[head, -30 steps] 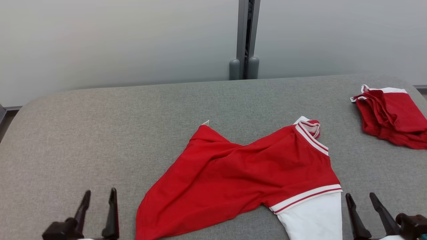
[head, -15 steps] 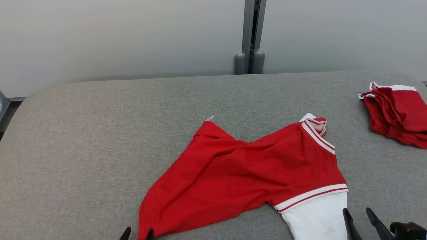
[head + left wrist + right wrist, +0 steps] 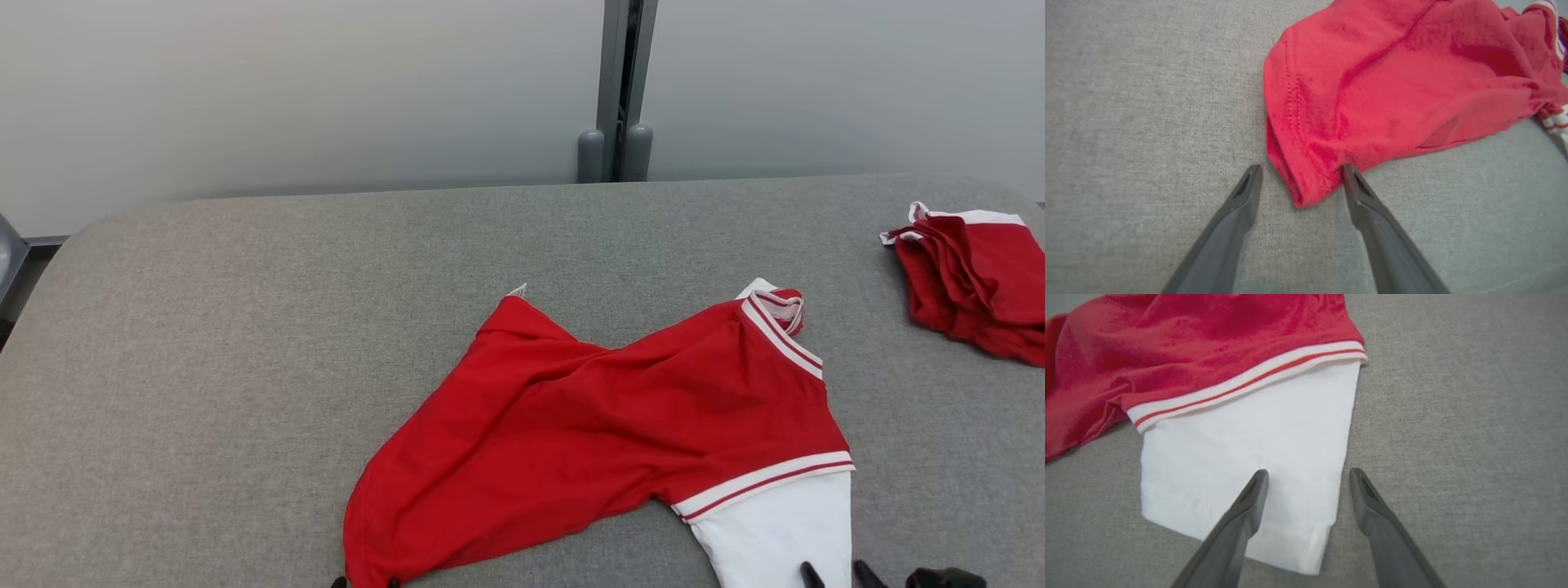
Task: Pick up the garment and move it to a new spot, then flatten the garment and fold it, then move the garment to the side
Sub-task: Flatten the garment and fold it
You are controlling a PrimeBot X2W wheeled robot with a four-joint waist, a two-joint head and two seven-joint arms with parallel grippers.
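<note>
- Presently on the bench [image 3: 204,327]: one garment [image 3: 604,425], red with a white sleeve and striped trim. It lies rumpled and twisted near the front edge, right of centre.
- Left gripper [image 3: 1301,168]: fingers apart, straddling the garment's red hem corner [image 3: 1306,183]. One fingertip is at the cloth's edge and the other over bare bench just beside it. I'd judge it is placed so to pinch that corner.
- Right gripper [image 3: 1308,471]: fingers apart, one over the white sleeve [image 3: 1241,441] and the other just off its edge, bracketing the sleeve's side for a matching pinch.
- Neither holds anything. Two corner grips would likely let the cloth hang open when lifted.
- Second red-and-white pile [image 3: 971,278]: far right, well apart, probably set aside.
</note>
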